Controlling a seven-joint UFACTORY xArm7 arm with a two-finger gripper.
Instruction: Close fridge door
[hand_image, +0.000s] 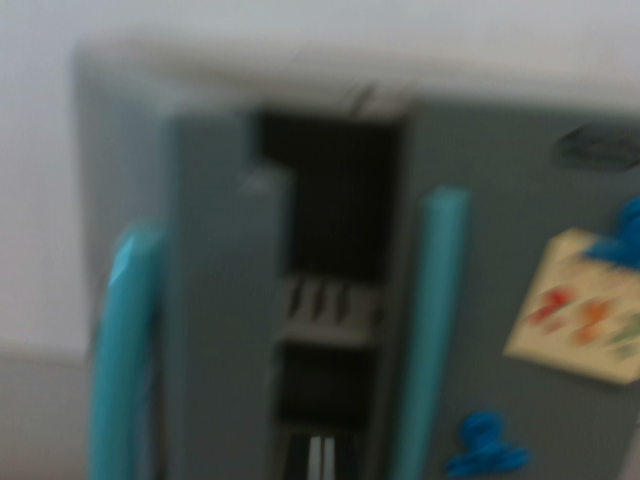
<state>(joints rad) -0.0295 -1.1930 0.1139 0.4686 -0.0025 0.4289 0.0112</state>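
The picture is blurred by motion. A grey toy fridge (500, 200) fills the wrist view. Its left door (215, 310) stands ajar, swung outward, with a teal handle (125, 360) on its left edge. The right door (520, 300) looks shut and carries its own teal handle (435, 330). Between the doors a dark interior (330, 220) shows a grey shelf (325, 315). The tips of my gripper appear at the bottom centre of the frame.
A yellowish note with red and orange marks (585, 310) hangs on the right door under a blue magnet (625, 235). Another blue magnet (485, 445) sits low on that door. A pale wall (40, 180) lies at the left.
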